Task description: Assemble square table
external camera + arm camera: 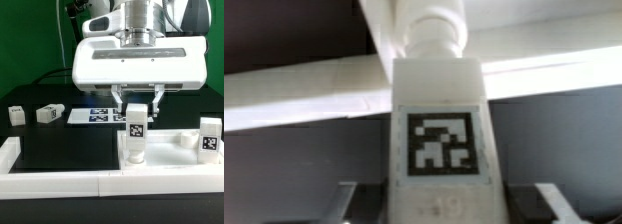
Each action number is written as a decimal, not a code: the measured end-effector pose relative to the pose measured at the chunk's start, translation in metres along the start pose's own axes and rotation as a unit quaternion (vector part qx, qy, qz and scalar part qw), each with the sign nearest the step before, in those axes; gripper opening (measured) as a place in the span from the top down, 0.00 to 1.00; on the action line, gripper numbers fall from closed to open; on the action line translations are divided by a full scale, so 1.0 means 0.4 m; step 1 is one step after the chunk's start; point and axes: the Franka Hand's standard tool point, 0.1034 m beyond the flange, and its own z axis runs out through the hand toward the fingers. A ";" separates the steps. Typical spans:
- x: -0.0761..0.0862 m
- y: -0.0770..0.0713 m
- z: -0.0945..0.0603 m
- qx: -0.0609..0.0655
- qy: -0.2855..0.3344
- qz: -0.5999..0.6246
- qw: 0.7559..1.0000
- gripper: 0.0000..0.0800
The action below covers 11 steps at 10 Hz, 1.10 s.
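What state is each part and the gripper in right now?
gripper: fingers either side of the held-side leg's top; grip unclear.
held-side leg: upright on the table top.
right leg: upright on the table top, untouched.
far-left leg: loose on the mat.
second loose leg: lying on its side, loose.
table top: lying flat.

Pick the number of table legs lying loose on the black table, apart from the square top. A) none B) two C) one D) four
B: the outer loose leg and the inner loose leg both lie on the black table at the exterior view's left, well apart from the square top.
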 end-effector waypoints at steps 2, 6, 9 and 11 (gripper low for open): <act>-0.017 -0.003 0.010 -0.002 -0.006 0.002 1.000 0.64; -0.024 -0.001 0.015 -0.003 -0.008 0.002 1.000 0.54; -0.025 0.000 0.016 -0.003 -0.009 0.002 1.000 0.23; -0.025 0.000 0.016 -0.003 -0.009 0.002 1.000 0.20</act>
